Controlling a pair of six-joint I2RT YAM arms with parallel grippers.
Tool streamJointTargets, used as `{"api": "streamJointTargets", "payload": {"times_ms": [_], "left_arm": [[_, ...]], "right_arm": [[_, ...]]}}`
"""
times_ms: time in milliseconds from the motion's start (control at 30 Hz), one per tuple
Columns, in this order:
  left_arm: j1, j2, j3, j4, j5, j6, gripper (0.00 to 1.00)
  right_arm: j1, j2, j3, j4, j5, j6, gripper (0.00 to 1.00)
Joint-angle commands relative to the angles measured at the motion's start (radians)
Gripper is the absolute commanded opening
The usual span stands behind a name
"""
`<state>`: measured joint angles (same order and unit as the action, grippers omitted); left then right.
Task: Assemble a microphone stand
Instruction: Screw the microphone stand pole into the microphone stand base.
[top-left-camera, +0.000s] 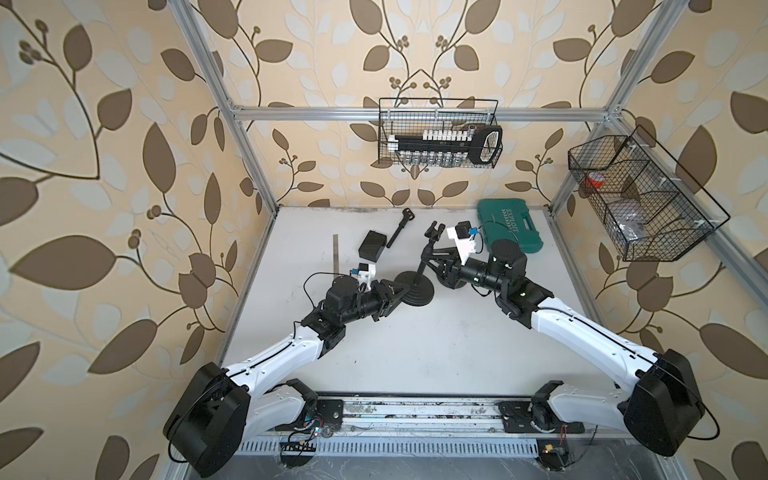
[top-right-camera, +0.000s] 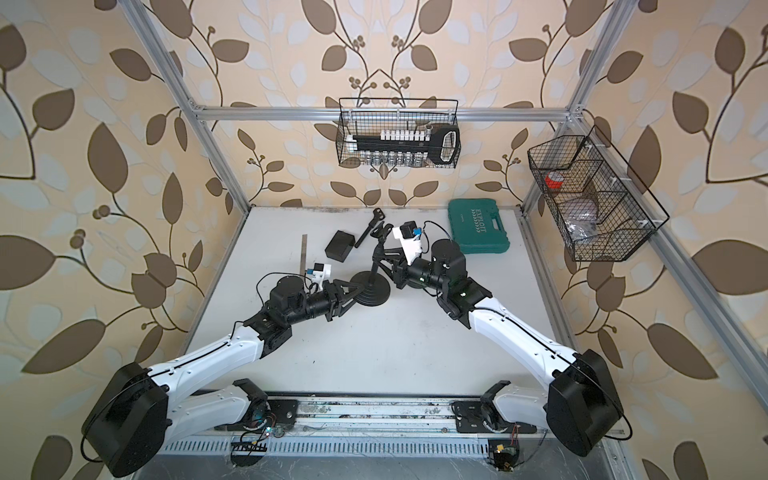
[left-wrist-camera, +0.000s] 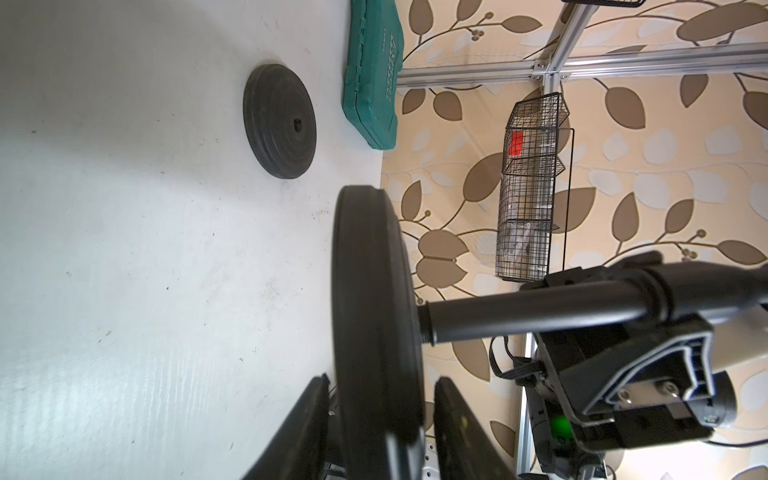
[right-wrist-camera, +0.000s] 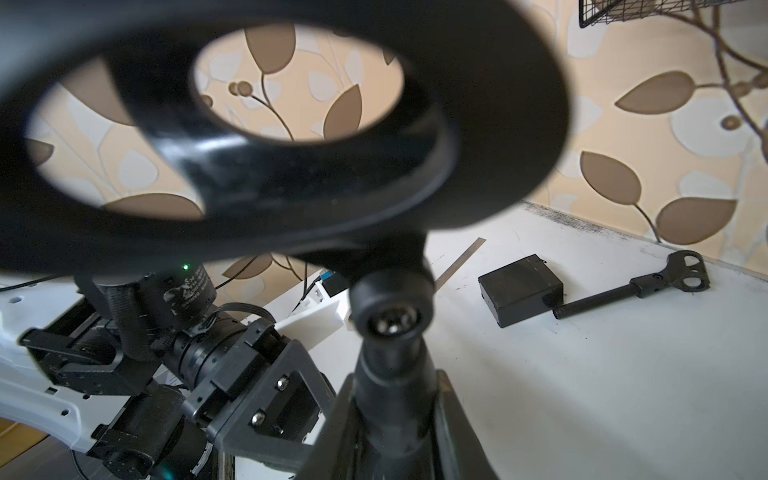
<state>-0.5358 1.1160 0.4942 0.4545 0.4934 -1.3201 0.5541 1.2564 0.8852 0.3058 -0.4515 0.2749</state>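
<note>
Nearest, holds the left gripper low, jaws parted either side of the round base's rim, a sliver of gap each side. Just beyond, clamps the right gripper on the pole standing in that base, mic clip on top. Spare disc flat on the table nearby. Farther back: black box, second rod, green case by the wall.

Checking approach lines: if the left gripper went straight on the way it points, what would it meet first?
The round base: its rim sits between the open jaws of the left gripper, so it would press into that rim almost at once. How deep the rim sits is unclear.
</note>
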Motion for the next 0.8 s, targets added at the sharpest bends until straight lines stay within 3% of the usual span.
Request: {"api": "streamJointTargets", "payload": {"times_ms": [0,367,767], "left_arm": [[0.003,0.002,-0.004,0.057,0.011,-0.009,0.41],[0.003,-0.021,-0.023,0.060,-0.008,-0.016,0.35],[0.003,-0.059,-0.071,0.120,-0.061,-0.041,0.21]], "right_arm": [[0.009,0.003,0.043,0.106,0.004,0.028,0.02],[0.029,0.011,0.036,0.125,0.021,0.031,0.02],[0.065,0.009,-0.002,0.171,0.070,0.015,0.02]]}}
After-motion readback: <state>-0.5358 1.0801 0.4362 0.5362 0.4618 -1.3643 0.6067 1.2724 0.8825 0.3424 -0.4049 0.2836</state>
